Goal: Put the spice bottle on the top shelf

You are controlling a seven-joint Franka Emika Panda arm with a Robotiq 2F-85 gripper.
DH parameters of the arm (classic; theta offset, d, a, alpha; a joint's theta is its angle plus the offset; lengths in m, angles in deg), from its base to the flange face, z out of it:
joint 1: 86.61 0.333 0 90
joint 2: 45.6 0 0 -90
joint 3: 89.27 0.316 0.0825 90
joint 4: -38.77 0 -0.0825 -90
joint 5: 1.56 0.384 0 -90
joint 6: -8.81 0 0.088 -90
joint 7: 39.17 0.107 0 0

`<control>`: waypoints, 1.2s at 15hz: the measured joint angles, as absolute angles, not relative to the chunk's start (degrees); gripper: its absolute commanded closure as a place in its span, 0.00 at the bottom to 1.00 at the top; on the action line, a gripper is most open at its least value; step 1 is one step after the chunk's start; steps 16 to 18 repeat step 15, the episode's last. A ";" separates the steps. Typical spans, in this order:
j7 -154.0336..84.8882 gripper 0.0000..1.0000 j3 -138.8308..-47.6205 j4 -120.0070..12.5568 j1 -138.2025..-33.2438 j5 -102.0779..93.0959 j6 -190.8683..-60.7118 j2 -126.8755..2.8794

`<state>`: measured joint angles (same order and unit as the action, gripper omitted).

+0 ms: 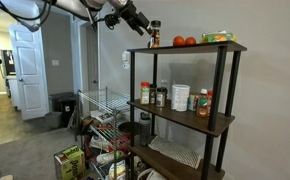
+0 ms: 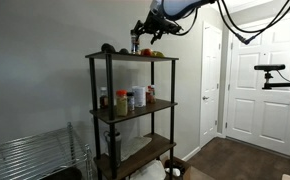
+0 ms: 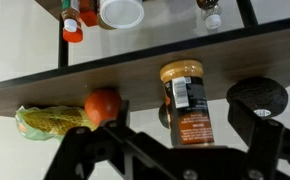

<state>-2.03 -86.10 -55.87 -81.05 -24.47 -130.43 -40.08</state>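
Observation:
The spice bottle, slim with a dark cap and reddish-brown body, stands upright at one end of the top shelf of the tall black-framed rack. It also shows in an exterior view and in the wrist view. My gripper is right beside the bottle, reaching in from the side. In the wrist view the fingers are spread wide on either side of the bottle and do not press it. The gripper looks open.
Tomatoes, a green bag and a dark round object share the top shelf. Jars and bottles fill the middle board. A low chrome wire rack stands next to the tall rack. White doors stand nearby.

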 measured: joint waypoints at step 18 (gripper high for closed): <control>-4.58 0.00 -85.91 -82.29 -84.83 -18.68 -136.48 -29.93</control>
